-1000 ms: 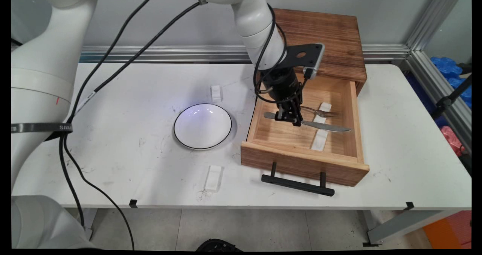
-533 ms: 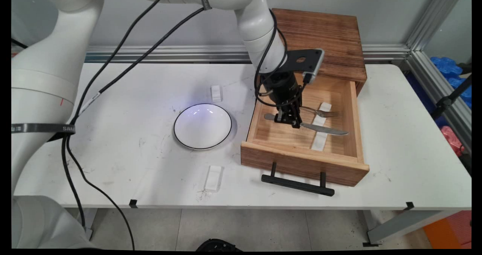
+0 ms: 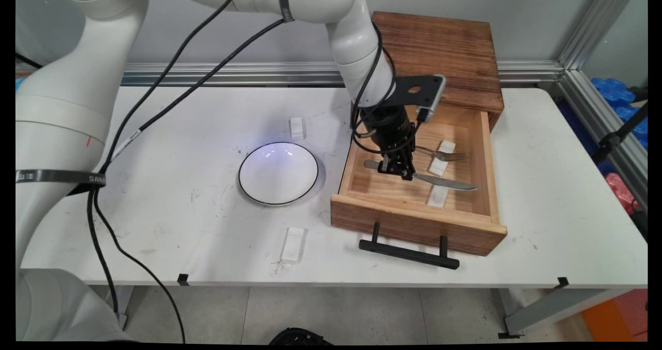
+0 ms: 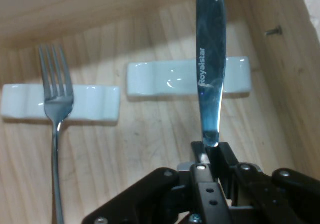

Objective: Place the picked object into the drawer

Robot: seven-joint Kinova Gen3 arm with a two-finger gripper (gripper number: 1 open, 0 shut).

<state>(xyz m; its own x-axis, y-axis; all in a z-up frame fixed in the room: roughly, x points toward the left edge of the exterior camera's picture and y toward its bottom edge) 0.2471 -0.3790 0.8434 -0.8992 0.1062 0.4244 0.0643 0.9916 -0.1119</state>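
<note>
Your pincer (image 3: 405, 173) is inside the open wooden drawer (image 3: 414, 221), its fingers (image 4: 216, 156) pressed together on the handle end of the knife (image 3: 437, 180). In the hand view the blade, marked "Royalstar", runs straight up toward 12 o'clock from the pincer and crosses a white rest (image 4: 165, 79) on the drawer floor. At 9 o'clock from the blade you have a fork (image 4: 54, 114), its tines lying on a second white rest (image 4: 95, 103); fork and knife lie side by side, apart from each other.

In the main view the knife stretches from the pincer toward 4 o'clock, its tip near the drawer's right wall. The fork sits just behind it, toward 1 o'clock. The drawer juts out of a wooden cabinet (image 3: 439, 50) at the back of the bench (image 3: 170, 221), with a black handle (image 3: 408, 252) on its front.

At 9 o'clock from the drawer, well apart from the pincer, stands a white bowl (image 3: 278, 173) with a dark rim. One small white block (image 3: 296, 127) lies beyond it at 12 o'clock, another (image 3: 292, 244) at 6 o'clock near the bench's front edge.
</note>
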